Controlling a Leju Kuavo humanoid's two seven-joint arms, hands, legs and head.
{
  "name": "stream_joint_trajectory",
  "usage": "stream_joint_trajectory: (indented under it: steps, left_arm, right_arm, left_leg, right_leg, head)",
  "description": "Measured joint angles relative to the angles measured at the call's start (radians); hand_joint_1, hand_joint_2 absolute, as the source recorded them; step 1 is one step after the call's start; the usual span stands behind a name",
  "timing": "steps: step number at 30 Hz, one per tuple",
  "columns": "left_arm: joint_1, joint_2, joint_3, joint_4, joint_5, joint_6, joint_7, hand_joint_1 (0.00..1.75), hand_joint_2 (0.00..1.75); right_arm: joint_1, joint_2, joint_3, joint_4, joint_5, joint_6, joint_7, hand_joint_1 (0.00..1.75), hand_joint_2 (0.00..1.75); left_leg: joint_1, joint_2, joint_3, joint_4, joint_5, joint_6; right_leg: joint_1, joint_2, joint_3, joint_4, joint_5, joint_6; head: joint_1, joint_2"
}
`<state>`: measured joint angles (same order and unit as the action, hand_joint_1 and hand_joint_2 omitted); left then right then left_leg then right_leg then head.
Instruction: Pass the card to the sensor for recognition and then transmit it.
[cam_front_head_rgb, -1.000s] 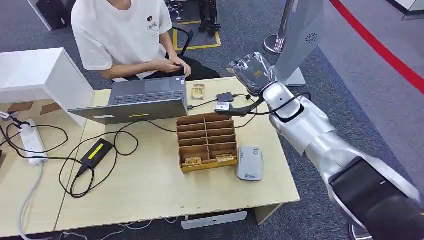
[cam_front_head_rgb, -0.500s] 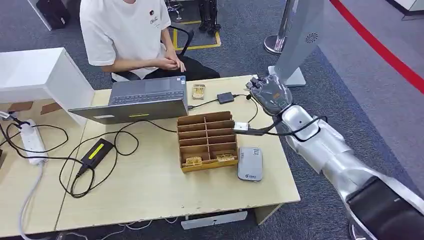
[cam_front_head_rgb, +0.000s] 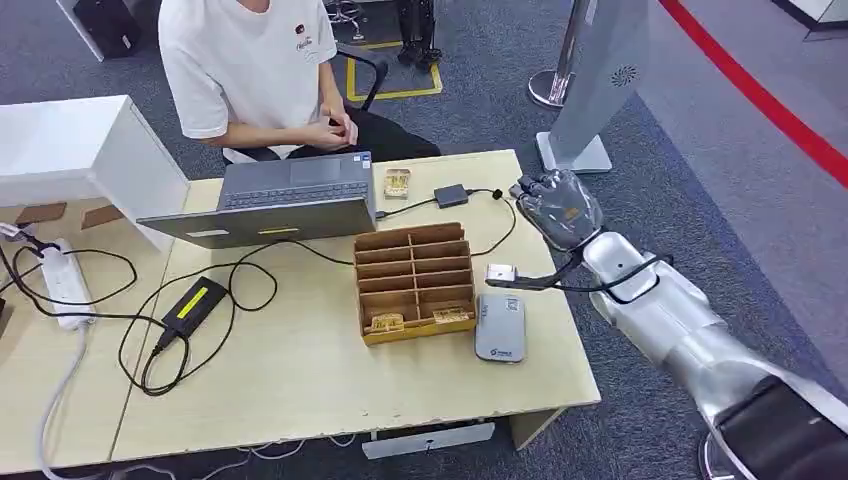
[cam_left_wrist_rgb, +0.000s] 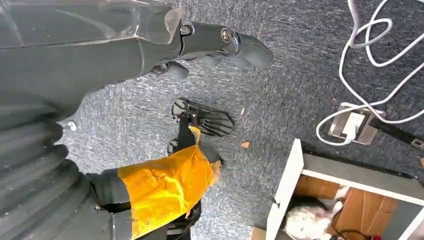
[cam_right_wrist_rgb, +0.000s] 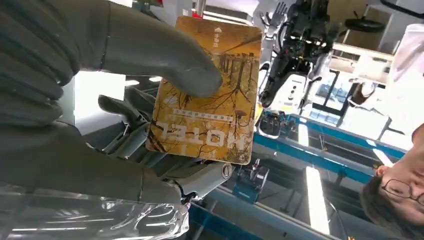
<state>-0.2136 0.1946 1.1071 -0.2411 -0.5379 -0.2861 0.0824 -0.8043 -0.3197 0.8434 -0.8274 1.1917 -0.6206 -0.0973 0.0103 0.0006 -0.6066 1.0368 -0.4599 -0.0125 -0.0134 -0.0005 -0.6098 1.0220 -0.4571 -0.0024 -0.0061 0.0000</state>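
Meanwhile right hand (cam_front_head_rgb: 556, 208) pinches card (cam_right_wrist_rgb: 210, 95) above table's (cam_front_head_rgb: 300, 370) far right edge.

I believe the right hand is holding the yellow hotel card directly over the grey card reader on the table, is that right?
Not quite. The right hand does hold the yellow hotel card, but the head view shows it off the table's far right corner, well away from the grey card reader lying beside the wooden organizer.

A laptop (cam_front_head_rgb: 283, 198) sat near the table's (cam_front_head_rgb: 300, 390) far edge (lid open), a power strip (cam_front_head_rgb: 62, 283) at its left edge.
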Motion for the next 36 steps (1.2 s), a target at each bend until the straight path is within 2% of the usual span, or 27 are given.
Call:
stream_joint_trajectory:
  steps: [6, 17, 29, 36]
  left_arm:
    - [0.015, 0.006, 0.006, 0.0, 0.006, -0.005, -0.008, 0.0, 1.75]
    - [0.026, 0.008, 0.007, 0.0, 0.018, -0.009, -0.02, 0.0, 1.75]
    - [0.052, 0.019, 0.007, 0.0, 0.039, -0.012, -0.032, 0.0, 1.75]
    - [0.053, 0.021, 0.007, 0.0, 0.04, -0.013, -0.034, 0.0, 1.75]
  right_arm:
    - [0.073, -0.04, -0.015, -0.032, 0.001, -0.013, -0.01, 1.75, 1.75]
    - [0.192, -0.066, -0.042, -0.058, 0.005, -0.024, -0.019, 1.75, 1.75]
    - [0.39, -0.074, -0.176, -0.088, 0.057, -0.027, -0.051, 1.75, 1.75]
    - [0.434, -0.075, -0.212, -0.1, 0.06, -0.027, -0.061, 1.75, 1.75]
  left_leg:
    - [0.0, 0.0, 0.0, 0.0, -0.001, 0.001]
    - [0.0, 0.0, 0.0, 0.0, -0.001, 0.0]
    - [0.0, 0.0, -0.001, 0.0, -0.002, 0.001]
    - [0.0, 0.0, 0.0, 0.0, -0.002, 0.001]
  right_leg:
    - [0.0, 0.0, 0.0, -0.001, 0.0, 0.0]
    - [0.0, 0.0, 0.0, -0.001, 0.0, 0.0]
    - [0.0, 0.0, 0.0, -0.001, -0.001, 0.001]
    - [0.0, 0.0, 0.0, -0.001, -0.001, 0.001]
  head:
    - [0.0, 0.0]
    - [0.0, 0.0]
    - [0.0, 0.0]
    - [0.0, 0.0]
